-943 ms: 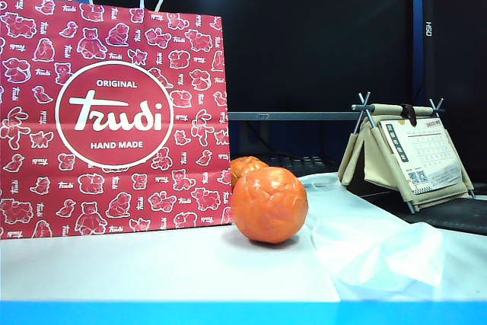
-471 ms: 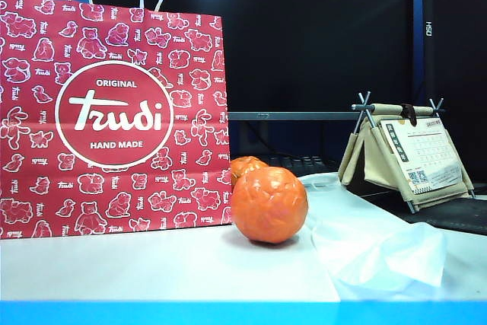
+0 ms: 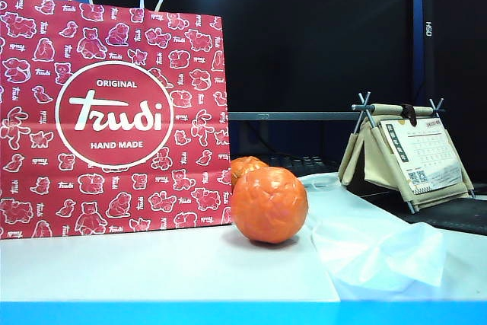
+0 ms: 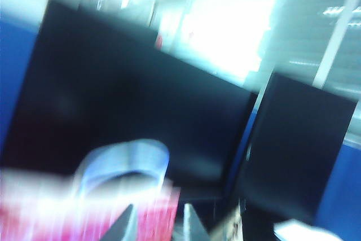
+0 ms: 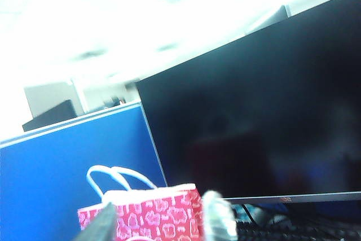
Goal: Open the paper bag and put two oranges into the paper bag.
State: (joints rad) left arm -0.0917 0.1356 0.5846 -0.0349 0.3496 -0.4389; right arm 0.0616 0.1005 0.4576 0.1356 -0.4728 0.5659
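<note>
Two oranges (image 3: 268,203) are being shown beside the red paper bag (image 3: 114,116), marked "ORIGINAL trudi HAND MADE", one touching it, a translucent plastic bag (image 3: 373,245) alongside. The left gripper (image 4: 155,224) and right gripper (image 5: 163,221) are being held with fingertips parted, empty, the bag's top being seen beyond them.

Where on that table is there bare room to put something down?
Bare white table runs in front of the paper bag, left of the front orange. Right of the oranges is crowded: a plastic bag sprawls there, desk calendar behind.
</note>
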